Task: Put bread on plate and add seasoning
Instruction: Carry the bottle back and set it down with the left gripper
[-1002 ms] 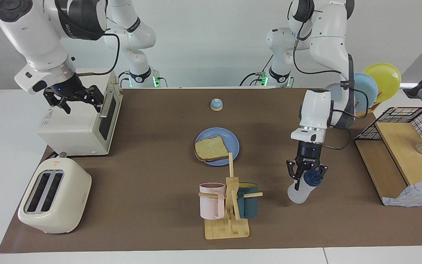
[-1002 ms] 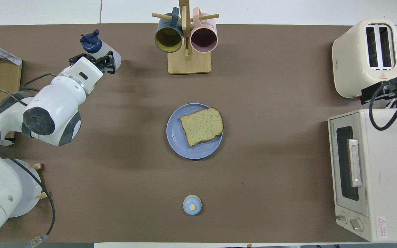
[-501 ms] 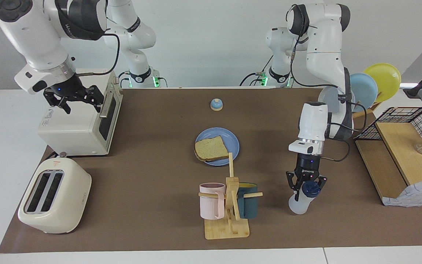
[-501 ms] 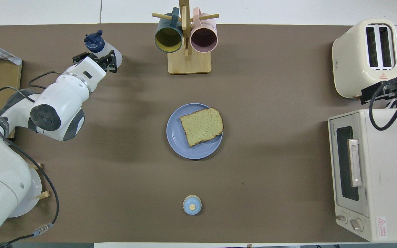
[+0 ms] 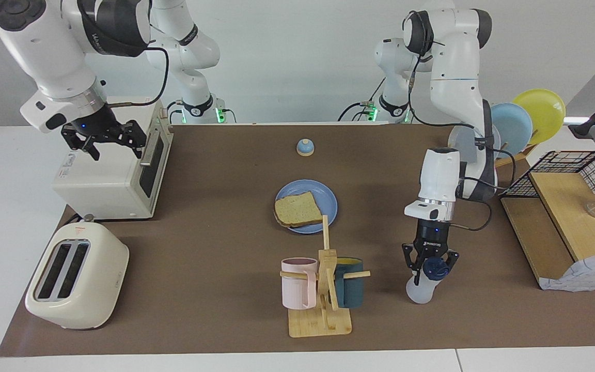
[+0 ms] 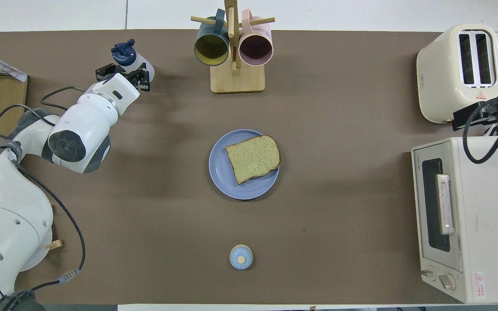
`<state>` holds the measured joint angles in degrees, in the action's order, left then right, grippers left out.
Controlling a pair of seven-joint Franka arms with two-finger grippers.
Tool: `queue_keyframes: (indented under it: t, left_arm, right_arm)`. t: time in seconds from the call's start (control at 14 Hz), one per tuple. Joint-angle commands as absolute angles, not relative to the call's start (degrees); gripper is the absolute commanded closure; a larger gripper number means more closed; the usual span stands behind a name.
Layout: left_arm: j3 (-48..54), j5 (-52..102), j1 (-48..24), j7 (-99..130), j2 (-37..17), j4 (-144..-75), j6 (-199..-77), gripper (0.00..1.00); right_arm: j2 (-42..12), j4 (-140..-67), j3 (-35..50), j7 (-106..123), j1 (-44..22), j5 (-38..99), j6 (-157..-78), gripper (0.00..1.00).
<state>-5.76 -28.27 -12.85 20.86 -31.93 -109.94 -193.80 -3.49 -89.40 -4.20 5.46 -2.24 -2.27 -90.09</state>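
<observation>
Left pincer [image 5: 430, 258] sits low over the seasoning [image 5: 424, 281], fingers closed on it w/ one each side of the dark cap, clamped as far as I can see from the facing view. Vs a sec ago the arm has swung in and dropped a bit: wrist now more upright above the bottle, pincer lower around the cap, and the bottle itself has shifted a touch toward the mug rack [image 5: 323, 289] and looks less tipped. I read that as the grasp already made and the bottle being lowered, so the seasoning half of the job is under way. Bottle is held in the left pincer, beside the mug rack toward the left arm's end, farther from the robots than the plate. Long axis is near upright, leaning slightly, cap end up; in the overhead view the spout [image 6: 130, 42] pokes out sideways from the cap, roughly toward the mug rack. Bread [image 5: 297, 210] already lies on the plate [image 5: 330, 198], which is nearer the robots than the mug rack, so the 1st half looks done. Right pincer [image 5: 104, 137] waits up over the toaster oven [image 5: 109, 170], well apart from the mug rack at the right arm's end, fingers spread, nothing in them.
</observation>
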Motion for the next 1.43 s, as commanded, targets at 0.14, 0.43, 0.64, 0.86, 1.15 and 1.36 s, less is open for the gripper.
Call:
queue_keyframes:
  t: [0.14, 0.43, 0.64, 0.86, 1.15, 1.36]
  left_arm:
    - [-7.73, -29.18, -14.33, 20.22, -31.99, -111.09, -194.42, 0.75]
    - [-7.65, -29.27, -14.15, 20.04, -32.08, -111.09, -193.37, 0.25]
    - [-7.65, -29.27, -13.71, 20.39, -31.91, -111.09, -192.48, 0.00]
    - [-7.56, -29.27, -13.54, 20.74, -31.12, -113.80, -193.44, 0.00]
    - [-7.47, -29.35, -12.83, 20.65, -18.40, -128.11, -192.76, 0.00]
    - [-7.21, -29.27, -18.87, 22.57, -10.22, -132.19, -177.61, 0.00]
  right_arm:
    - [-3.25, -89.47, -3.87, 5.01, -1.76, -2.02, -89.39, 0.00]
    - [-3.25, -89.47, -3.87, 5.01, -1.76, -2.02, -89.39, 0.00]
    - [-3.25, -89.47, -3.87, 5.01, -1.76, -2.02, -89.38, 0.00]
    - [-3.25, -89.47, -3.87, 5.01, -1.76, -2.02, -89.38, 0.00]
    - [-3.25, -89.47, -3.87, 5.01, -1.76, -2.02, -89.38, 0.00]
    - [-3.25, -89.47, -3.87, 5.01, -1.76, -2.02, -89.38, 0.00]
